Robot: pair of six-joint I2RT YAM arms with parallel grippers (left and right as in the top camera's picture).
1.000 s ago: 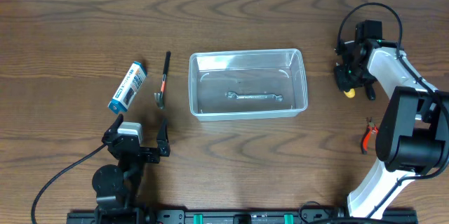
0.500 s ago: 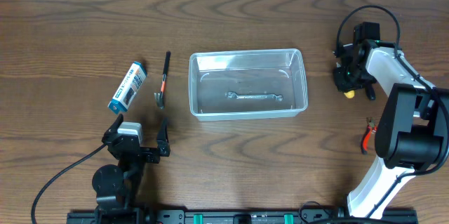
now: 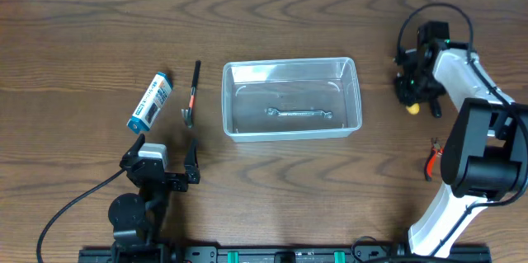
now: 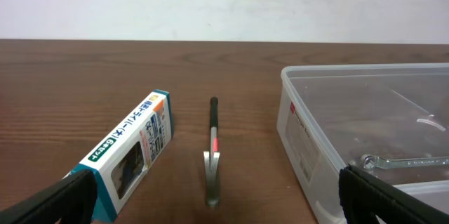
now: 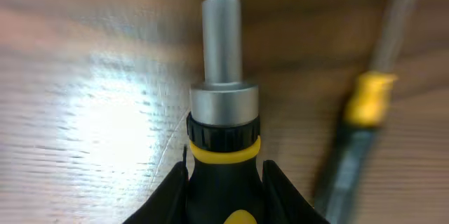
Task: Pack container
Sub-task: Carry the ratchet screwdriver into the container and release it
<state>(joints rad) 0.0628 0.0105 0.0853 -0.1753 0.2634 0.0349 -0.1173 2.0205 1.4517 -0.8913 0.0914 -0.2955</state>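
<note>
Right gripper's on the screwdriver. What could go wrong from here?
1. The right gripper holds the screwdriver by its rounded handle, shaft sticking out; it may tilt or slip on lifting.
2. A second screwdriver lies close beside it and could get knocked.
3. The container already holds a wrench; a dropped tool may land on it or catch the rim.

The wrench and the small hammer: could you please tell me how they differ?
The wrench lies inside the container; the small hammer lies on the table, left of it. In the overhead view the wrench runs left to right, the small hammer near to far. The wrench is all silver; the small hammer has a dark handle with a red band. Both are slim tools lying flat.
</note>
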